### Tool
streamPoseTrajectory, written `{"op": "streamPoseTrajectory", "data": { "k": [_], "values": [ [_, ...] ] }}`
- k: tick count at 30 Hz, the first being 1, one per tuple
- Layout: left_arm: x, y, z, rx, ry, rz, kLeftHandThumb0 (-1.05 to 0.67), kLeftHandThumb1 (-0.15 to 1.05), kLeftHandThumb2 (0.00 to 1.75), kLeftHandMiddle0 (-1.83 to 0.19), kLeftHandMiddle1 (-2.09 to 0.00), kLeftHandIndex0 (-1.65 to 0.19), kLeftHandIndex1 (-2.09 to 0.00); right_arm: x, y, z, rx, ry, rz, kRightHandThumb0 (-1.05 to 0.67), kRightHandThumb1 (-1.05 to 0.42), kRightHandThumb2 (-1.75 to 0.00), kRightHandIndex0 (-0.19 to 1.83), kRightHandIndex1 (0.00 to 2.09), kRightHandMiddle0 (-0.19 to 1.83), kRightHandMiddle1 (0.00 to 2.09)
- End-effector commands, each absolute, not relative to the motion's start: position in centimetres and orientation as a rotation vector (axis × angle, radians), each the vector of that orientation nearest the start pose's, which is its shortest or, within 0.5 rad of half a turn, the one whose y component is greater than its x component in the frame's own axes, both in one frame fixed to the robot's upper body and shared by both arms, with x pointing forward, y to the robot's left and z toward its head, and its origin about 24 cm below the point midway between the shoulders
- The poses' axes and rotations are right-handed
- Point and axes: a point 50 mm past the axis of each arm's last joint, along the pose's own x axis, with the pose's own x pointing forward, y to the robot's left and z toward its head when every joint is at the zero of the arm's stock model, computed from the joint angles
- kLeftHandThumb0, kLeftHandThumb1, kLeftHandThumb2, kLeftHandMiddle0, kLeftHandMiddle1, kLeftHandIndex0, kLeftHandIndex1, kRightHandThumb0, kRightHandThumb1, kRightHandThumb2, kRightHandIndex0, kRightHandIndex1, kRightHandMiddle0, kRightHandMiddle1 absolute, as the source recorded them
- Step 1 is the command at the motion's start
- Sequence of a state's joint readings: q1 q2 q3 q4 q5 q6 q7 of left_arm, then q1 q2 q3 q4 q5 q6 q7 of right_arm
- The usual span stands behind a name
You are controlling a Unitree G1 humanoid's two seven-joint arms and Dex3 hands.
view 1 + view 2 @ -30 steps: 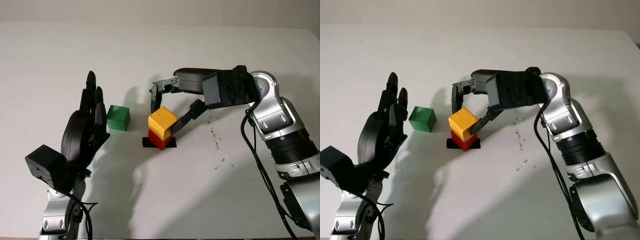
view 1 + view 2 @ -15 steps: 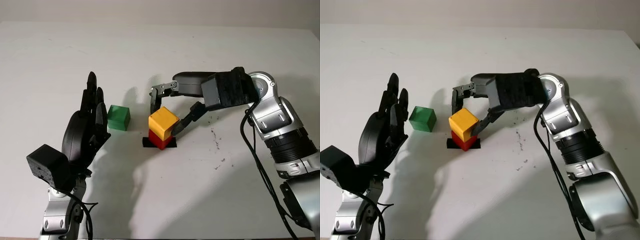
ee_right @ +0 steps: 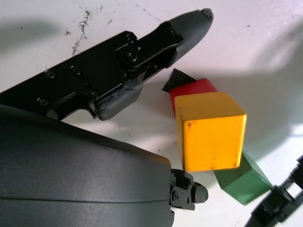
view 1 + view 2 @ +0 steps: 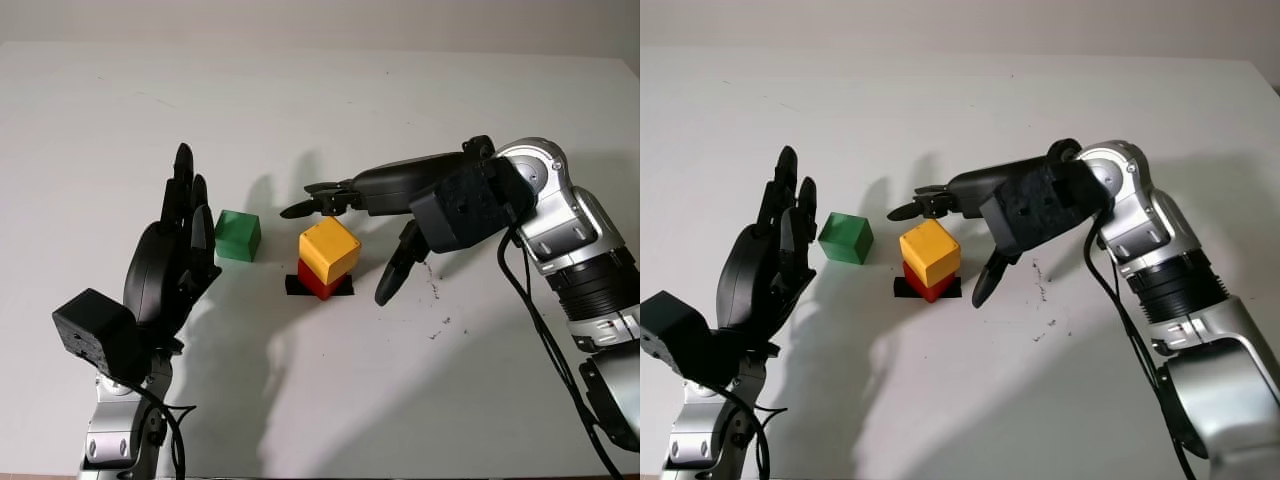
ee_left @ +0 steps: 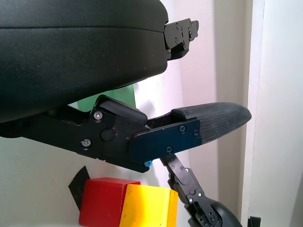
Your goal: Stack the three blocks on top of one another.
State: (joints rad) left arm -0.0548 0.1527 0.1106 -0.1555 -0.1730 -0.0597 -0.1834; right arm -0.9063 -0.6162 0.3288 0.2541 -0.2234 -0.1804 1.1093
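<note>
Right hand (image 4: pixel 385 225) hangs open and empty beside my yellow block (image 4: pixel 329 249) sitting skewed on the red block (image 4: pixel 318 283), left hand (image 4: pixel 172 262) open near the green block (image 4: pixel 237 235), which looks light, rigid, best pinched across 2 flat sides.

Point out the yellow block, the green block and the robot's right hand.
yellow block (image 4: pixel 329 249), left eye view, on its top face.
green block (image 4: pixel 237 236), left eye view, on its front face.
right hand (image 4: pixel 340 245), left eye view, midway between its fingertips.
</note>
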Motion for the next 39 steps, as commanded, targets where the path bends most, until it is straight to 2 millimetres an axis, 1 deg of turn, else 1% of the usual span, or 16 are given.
{"op": "streamPoseTrajectory", "data": {
  "k": [1,3,7,9,11,16,17,19,21,24,26,31,34,36,37,39],
  "values": [
    [25.8,18.7,10.3,0.014,-0.292,-0.113,-0.79,1.05,0.68,0.19,0.0,0.19,0.0,33.3,-13.7,23.8,-1.245,-0.199,1.098,-0.97,-0.85,-0.06,-0.19,0.0,-0.19,0.0],
    [25.8,18.8,10.4,0.015,-0.292,-0.114,-0.79,1.05,0.69,0.19,0.0,0.19,0.0,33.0,-14.2,24.5,-1.194,-0.21,1.066,-0.97,-0.86,-0.06,-0.19,0.0,-0.19,0.0],
    [25.8,18.9,10.4,0.026,-0.294,-0.111,-0.8,1.05,0.69,0.19,0.0,0.19,0.0,32.5,-15.8,25.5,-0.997,-0.203,0.993,-1.0,-0.91,-0.07,-0.19,0.0,-0.19,0.0],
    [25.8,19.1,10.4,0.033,-0.297,-0.112,-0.79,1.05,0.69,0.19,0.0,0.19,0.0,32.4,-17.1,25.0,-0.857,-0.218,0.922,-1.01,-1.0,-0.1,-0.19,0.0,-0.19,0.0],
    [25.8,19.3,10.4,0.036,-0.29,-0.107,-0.8,1.05,0.69,0.19,0.0,0.19,0.0,32.4,-18.3,23.8,-0.707,-0.223,0.839,-0.98,-1.04,-0.11,-0.19,0.0,-0.19,0.0],
    [25.8,19.5,10.4,0.037,-0.283,-0.105,-0.81,1.05,0.68,0.19,0.0,0.19,0.0,32.5,-19.4,21.3,-0.555,-0.255,0.684,-0.94,-1.05,-0.23,-0.19,0.0,-0.19,0.0],
    [25.8,19.5,10.5,0.038,-0.282,-0.102,-0.81,1.05,0.68,0.19,0.0,0.19,0.0,32.5,-19.5,20.5,-0.529,-0.255,0.646,-0.92,-1.05,-0.32,-0.19,0.0,-0.19,0.0],
    [25.8,19.6,10.5,0.038,-0.281,-0.099,-0.81,1.05,0.67,0.19,0.0,0.19,0.0,32.1,-19.3,18.9,-0.476,-0.234,0.586,-0.89,-1.05,-0.52,-0.19,0.0,-0.19,0.0],
    [25.8,19.7,10.5,0.037,-0.283,-0.099,-0.8,1.05,0.66,0.19,0.0,0.19,0.0,31.6,-19.0,18.0,-0.398,-0.2,0.559,-0.84,-1.05,-0.6,-0.19,0.0,-0.19,0.0],
    [25.8,20.0,10.8,0.058,-0.277,-0.096,-0.8,1.05,0.67,0.19,0.0,0.19,0.0,30.8,-17.9,15.8,-0.215,-0.117,0.484,-0.83,-1.05,-0.61,-0.19,0.0,-0.19,0.0],
    [25.8,20.2,10.9,0.063,-0.278,-0.097,-0.8,1.05,0.66,0.19,0.0,0.19,0.0,30.4,-17.2,15.0,-0.154,-0.099,0.45,-0.81,-1.05,-0.63,-0.19,0.0,-0.19,0.0],
    [25.9,20.7,11.5,0.071,-0.291,-0.084,-0.8,1.05,0.62,0.19,0.0,0.19,0.0,29.9,-15.7,13.3,-0.039,-0.088,0.403,-0.77,-1.05,-0.76,-0.19,0.0,-0.19,0.0],
    [26.0,21.4,12.3,0.128,-0.317,-0.076,-0.77,1.05,0.61,0.19,0.0,0.19,0.0,29.9,-14.9,12.3,0.028,-0.091,0.371,-0.78,-1.05,-0.79,-0.19,0.0,-0.19,0.0],
    [26.0,21.8,12.8,0.164,-0.33,-0.065,-0.77,1.05,0.56,0.19,-0.01,0.19,-0.01,29.9,-14.7,11.8,0.048,-0.089,0.361,-0.79,-1.05,-0.81,-0.19,0.0,-0.19,0.0],
    [26.0,22.2,13.3,0.217,-0.347,-0.056,-0.77,1.05,0.53,0.17,-0.03,0.18,-0.02,29.9,-14.7,11.6,0.054,-0.089,0.354,-0.79,-1.05,-0.81,-0.19,0.0,-0.19,0.0],
    [26.0,22.8,14.2,0.297,-0.37,-0.039,-0.74,1.05,0.47,0.0,-0.08,0.07,-0.07,29.9,-14.8,11.3,0.061,-0.096,0.344,-0.79,-1.05,-0.82,-0.19,0.0,-0.19,0.0]
  ]
}}
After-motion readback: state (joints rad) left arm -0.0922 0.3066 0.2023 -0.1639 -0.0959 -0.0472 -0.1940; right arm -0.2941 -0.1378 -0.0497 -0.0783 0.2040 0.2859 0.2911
